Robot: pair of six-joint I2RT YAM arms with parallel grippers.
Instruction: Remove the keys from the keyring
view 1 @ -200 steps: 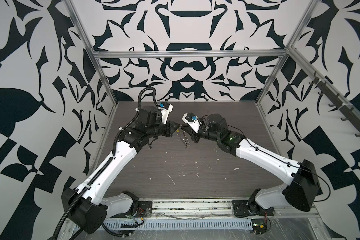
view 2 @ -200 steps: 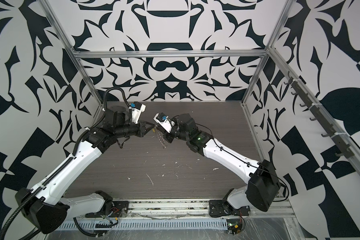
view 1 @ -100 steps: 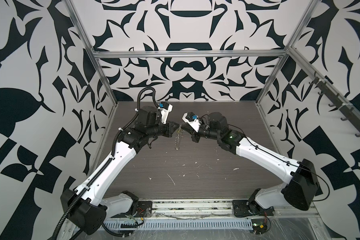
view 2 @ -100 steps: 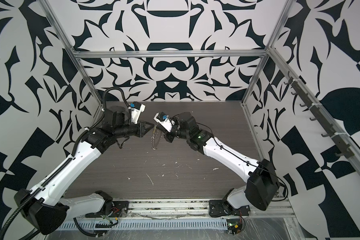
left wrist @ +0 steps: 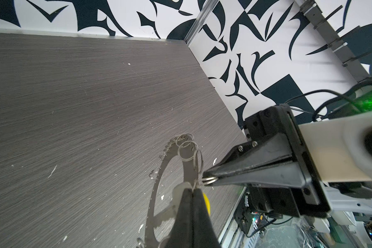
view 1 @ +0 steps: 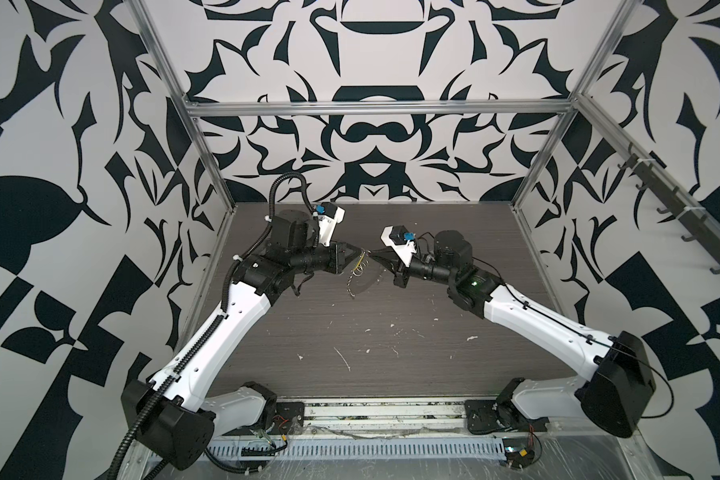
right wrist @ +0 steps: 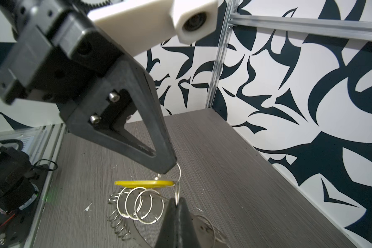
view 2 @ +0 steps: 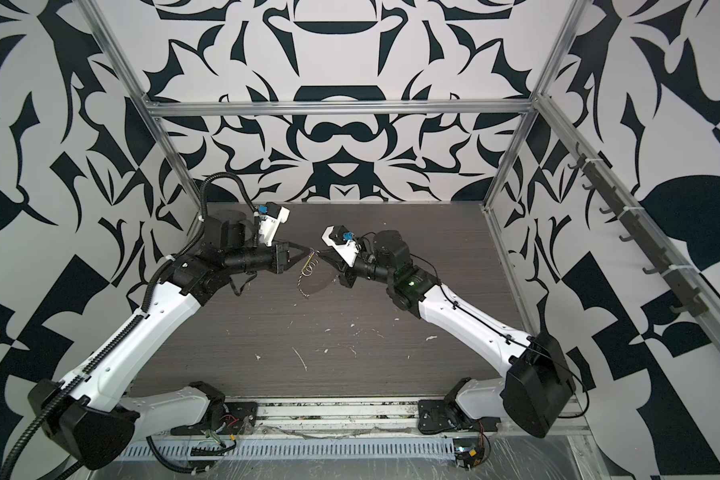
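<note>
The keyring [left wrist: 151, 206], a flat grey disc with several wire split rings [right wrist: 145, 207] on its rim, hangs above the table in both top views [view 1: 355, 279] [view 2: 305, 279]. My left gripper [left wrist: 193, 186] [view 1: 360, 252] [view 2: 311, 252] is shut on a wire split ring. The key's yellow head [left wrist: 206, 201] [right wrist: 144, 183] lies right at those fingertips; its blade is blurred. My right gripper [right wrist: 178, 200] [left wrist: 208, 179] [view 1: 374, 262] is shut on one wire split ring [right wrist: 179, 174] that runs through the key's head. The two gripper tips nearly touch.
The dark wood-grain table [view 1: 391, 332] carries scattered white flecks [view 1: 344, 357]. Patterned walls and an aluminium frame [view 1: 208, 174] enclose it. A rail of hooks [view 1: 661, 199] runs along the right wall. Both arm bases stand at the front edge.
My right gripper has shut on the split ring and drawn slightly right. The hanging keyring has swung a little to the left. The left gripper has stayed shut in place.
</note>
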